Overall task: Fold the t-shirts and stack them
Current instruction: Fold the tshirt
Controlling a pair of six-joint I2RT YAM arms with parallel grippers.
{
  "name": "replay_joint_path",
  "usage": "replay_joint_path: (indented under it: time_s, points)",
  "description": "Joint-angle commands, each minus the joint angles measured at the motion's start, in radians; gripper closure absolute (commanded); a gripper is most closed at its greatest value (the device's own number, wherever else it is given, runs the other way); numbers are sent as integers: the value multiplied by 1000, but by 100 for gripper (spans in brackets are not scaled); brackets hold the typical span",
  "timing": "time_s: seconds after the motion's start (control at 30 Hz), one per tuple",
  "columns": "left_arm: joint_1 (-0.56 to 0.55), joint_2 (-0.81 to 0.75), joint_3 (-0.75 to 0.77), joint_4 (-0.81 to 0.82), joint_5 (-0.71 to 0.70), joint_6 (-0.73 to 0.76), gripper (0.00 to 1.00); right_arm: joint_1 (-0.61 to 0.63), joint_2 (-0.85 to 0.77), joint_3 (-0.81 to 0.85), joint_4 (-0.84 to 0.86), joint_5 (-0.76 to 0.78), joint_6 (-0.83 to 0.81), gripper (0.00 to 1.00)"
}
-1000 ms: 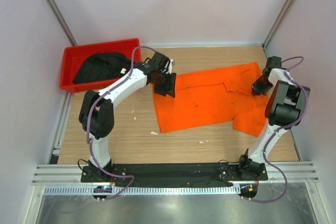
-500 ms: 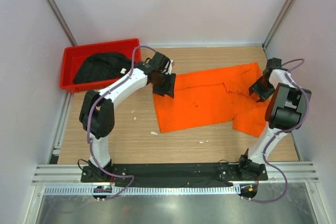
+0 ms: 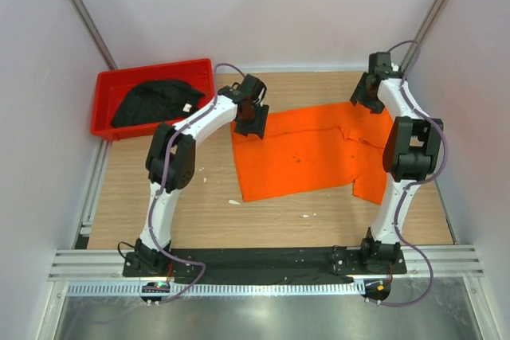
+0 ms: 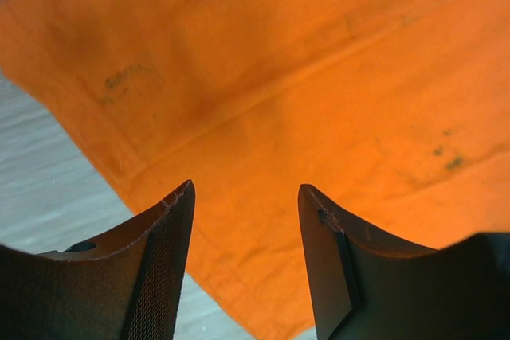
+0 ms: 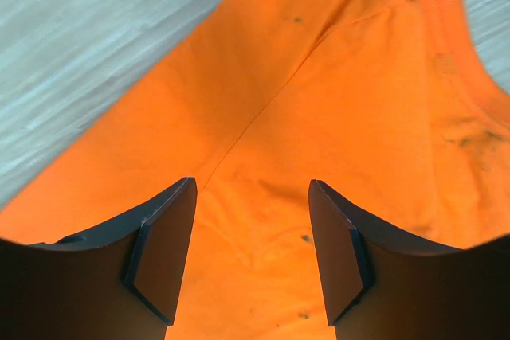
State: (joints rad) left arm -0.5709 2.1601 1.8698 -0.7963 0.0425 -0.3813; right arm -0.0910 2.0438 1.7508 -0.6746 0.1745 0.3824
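Note:
The orange t-shirt [image 3: 307, 153] lies spread flat on the wooden table. My left gripper [image 3: 249, 123] hovers over its far left corner, open, with only orange cloth [image 4: 303, 77] showing between the empty fingers [image 4: 167, 260]. Above the shirt's far right corner, my right gripper [image 3: 365, 95] also stands open, with nothing between its jaws; below it I see orange cloth [image 5: 319, 85] with a seam and the collar edge. The black t-shirt [image 3: 155, 101] lies bunched in the red bin, its small white tag showing.
The red bin [image 3: 107, 85] stands at the far left corner of the table [image 3: 199, 212]. White walls and metal posts close in the back and sides. Small white scraps [image 3: 234, 202] lie near the shirt's front edge.
My right gripper has opened, let go of the orange shirt's right side and moved toward the far edge. The left arm has shifted a little; its gripper stays over the far left corner.

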Motion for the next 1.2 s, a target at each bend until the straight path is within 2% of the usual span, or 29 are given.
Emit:
replay_joint_path:
  time_s: [0.0,0.27,0.57,0.63,0.73,0.8,0.9,1.17]
  points:
    - [16,67,55,8,-35,7,44,8,61,38,16,48,-59,36]
    - [58,171,106,54,-75,10,45,22,114,-2,147,59,-106,36]
    - [101,317,281,31,-47,33,45,42,268,108,161,59,-111,36]
    - [109,337,305,17,-3,22,46,45,303,148,136,57,-105,36]
    - [108,320,281,14,68,-14,48,51,352,231,90,62,-97,36]
    - [91,267,197,66,97,-24,48,51,354,224,101,68,-94,36]
    - [71,222,160,85,106,-28,47,51,371,234,101,65,-96,36]
    - [72,167,269,-27,11,-45,48,51,398,289,73,57,-97,35]
